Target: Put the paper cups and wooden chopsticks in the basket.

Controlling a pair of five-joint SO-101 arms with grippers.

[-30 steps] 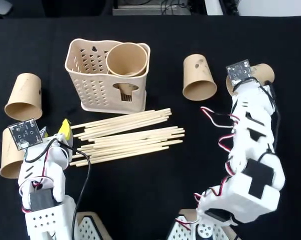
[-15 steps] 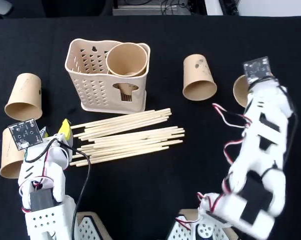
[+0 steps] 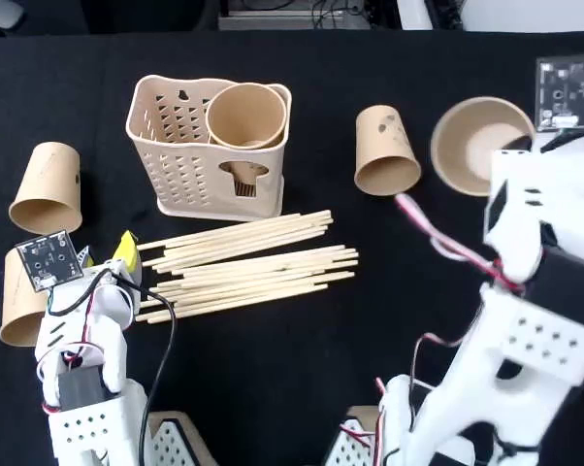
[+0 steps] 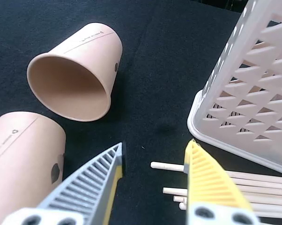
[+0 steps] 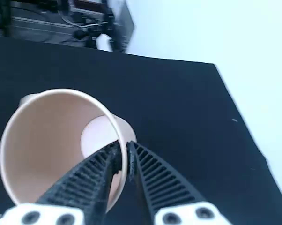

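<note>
At the left edge of the high view, two paper cups are lying on their sides on the black table (image 3: 273, 388). The upper left cup (image 3: 45, 189) is pointing its open mouth down the frame. The lower left cup (image 3: 16, 301) is lying just below it, partly hidden behind my left arm. My left gripper (image 4: 155, 154) is hovering at the lower left, just beside those two cups. Its grey and yellow fingers are spread apart with nothing between them, and the near ends of the chopsticks (image 3: 248, 262) are lying just past its tips.

Right of that, in the upper left of centre, the pale slotted basket (image 3: 190, 180) is standing upright. One cup in the basket (image 3: 245, 115) is sitting upright in its right-hand part. The chopsticks are lying in a loose flat bundle just below the basket, running left to right across the middle of the frame and rising slightly toward the right.

Further right, the middle cup (image 3: 384, 150) is lying on its side with its mouth facing down the frame. It is lying between the basket and my right arm.

At the upper right, my right gripper (image 5: 123, 147) is pinching the rim of the held cup (image 3: 474, 146), one dark finger inside the wall and one outside. That cup is plain tan paper with a paler round bottom showing inside, and its mouth is turning up toward the high camera. It is just beside the middle cup, and they are not touching.
</note>
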